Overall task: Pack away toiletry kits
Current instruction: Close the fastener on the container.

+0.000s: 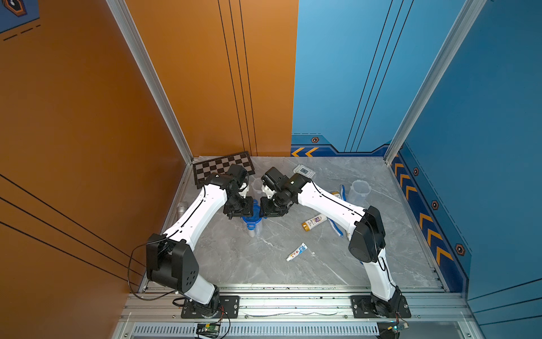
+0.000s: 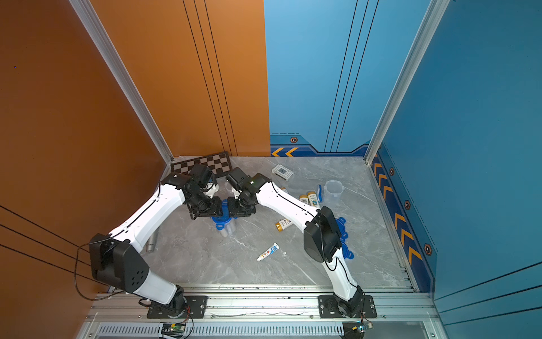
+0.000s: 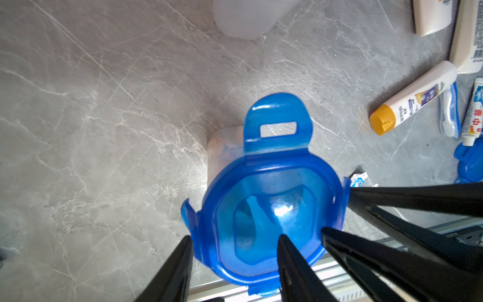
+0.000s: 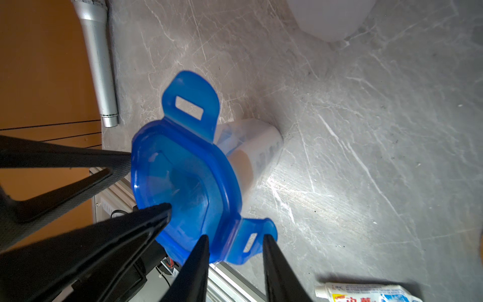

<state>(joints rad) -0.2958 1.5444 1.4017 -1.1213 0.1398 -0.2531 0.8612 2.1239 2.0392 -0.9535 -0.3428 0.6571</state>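
Left claw stood half apart astride the blue lid | right claw flanked its tab, grip unclear | cup beneath, microphone nearby

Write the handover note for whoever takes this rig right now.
Left gripper: jaws straddle the rim of the blue clip-tab lid; grip unclear.
Right gripper: jaws straddle one flared tab of that lid; grip unclear.
Done: the lid sits on one tall clear plastic cup, contents dimly visible; two tabs flared, unclipped.
Left: two more clear cups, one open towards the right wall, one behind the grippers. Loose on the grey marble table: white gold-capped bottles, white toothpaste tube, blue-white toothbrush, spare blue lids.
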